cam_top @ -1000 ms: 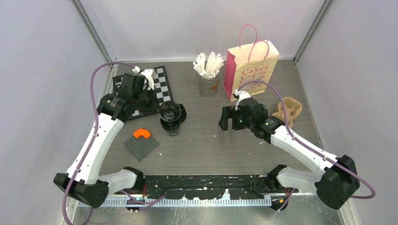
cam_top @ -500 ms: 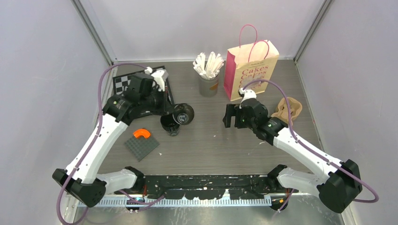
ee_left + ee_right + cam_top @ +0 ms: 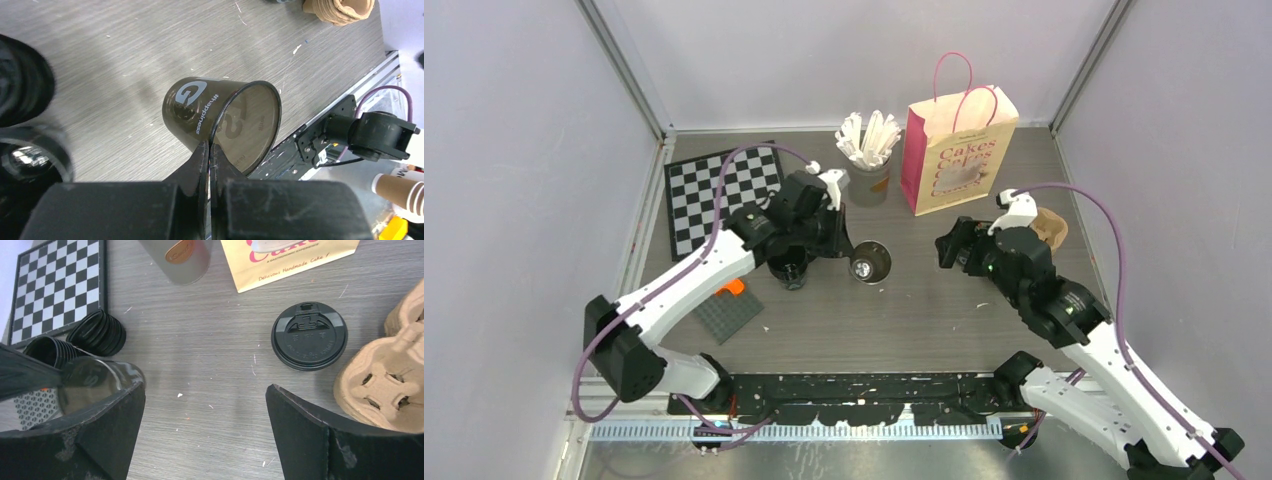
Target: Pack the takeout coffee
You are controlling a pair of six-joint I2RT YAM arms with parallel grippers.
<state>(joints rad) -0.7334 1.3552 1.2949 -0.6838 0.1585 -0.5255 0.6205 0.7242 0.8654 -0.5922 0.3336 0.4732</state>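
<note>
Pinching rim of tipped coffee cup (image 3: 197, 112), left hand (image 3: 209, 149), cup just ahead

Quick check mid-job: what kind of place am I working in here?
Likely a walled lab test cell staged as a café counter: plain walls, a pink cake bag, a pulp cup carrier, plus an unrelated chessboard.

We look onto a grey wood-grain tabletop (image 3: 924, 320), scuffed with small pale flecks and fine scratches, boxed in on three sides by plain pale lilac-grey wall panels (image 3: 824, 50). Two slim silver metal corner posts (image 3: 621, 65) rise where the back panel meets the side ones. Along the near edge we see a black mounting strip (image 3: 864, 385), and just below it a ridged silver metal rail (image 3: 874, 432). The light is even and soft, leaving only faint shadows on the tabletop.
</note>
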